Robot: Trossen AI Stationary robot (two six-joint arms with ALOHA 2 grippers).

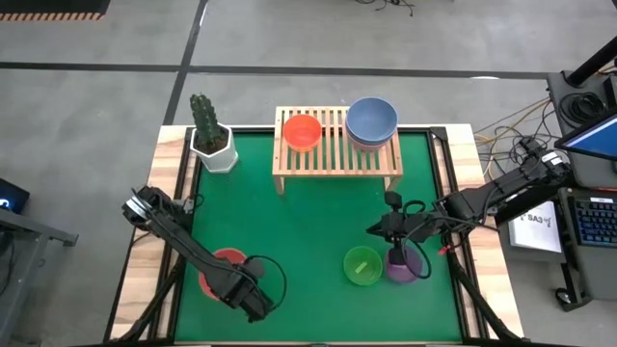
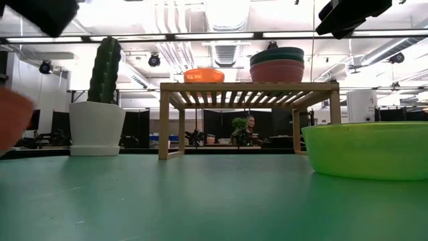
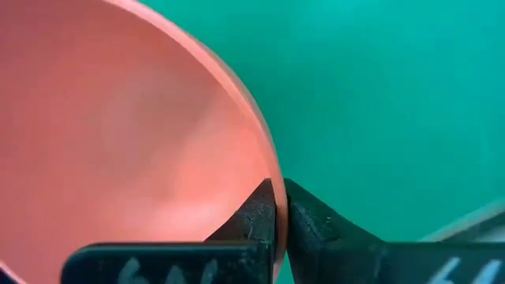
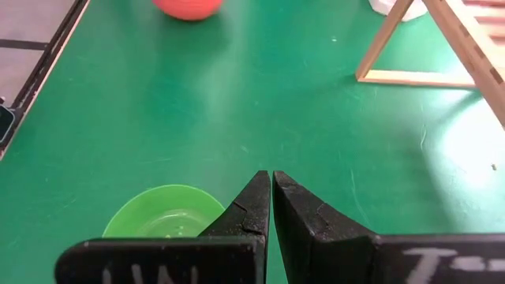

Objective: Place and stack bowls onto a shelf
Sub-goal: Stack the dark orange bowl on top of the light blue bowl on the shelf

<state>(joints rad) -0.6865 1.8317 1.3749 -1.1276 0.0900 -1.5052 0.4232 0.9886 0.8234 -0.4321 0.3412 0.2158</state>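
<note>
My left gripper (image 1: 241,286) is at the mat's near left, shut on the red-pink bowl (image 1: 222,270), which fills the left wrist view (image 3: 118,134). My right gripper (image 1: 381,231) hovers shut over the mat, just far of the green bowl (image 1: 363,265) and beside the purple bowl (image 1: 407,270); its fingers (image 4: 271,197) hold nothing. Both small bowls sit upright on the mat. On the shelf (image 1: 337,154) stand a red bowl (image 1: 302,132) and a stack of larger bowls with the blue one (image 1: 371,120) on top. No yellow bowl shows. My left gripper pinches the red-pink bowl's rim (image 3: 272,170) on the side toward the table's near right corner, with one finger (image 3: 252,217) inside the bowl and the other (image 3: 312,217) outside. Whether the bowl's base rests on the mat cannot be told.
A cactus in a white pot (image 1: 212,140) stands at the mat's far left corner, beside the shelf. The green mat (image 1: 308,222) lies open between the shelf and the near bowls. Wooden table edges (image 1: 169,173) flank the mat. A person shows far behind the shelf (image 2: 250,124).
</note>
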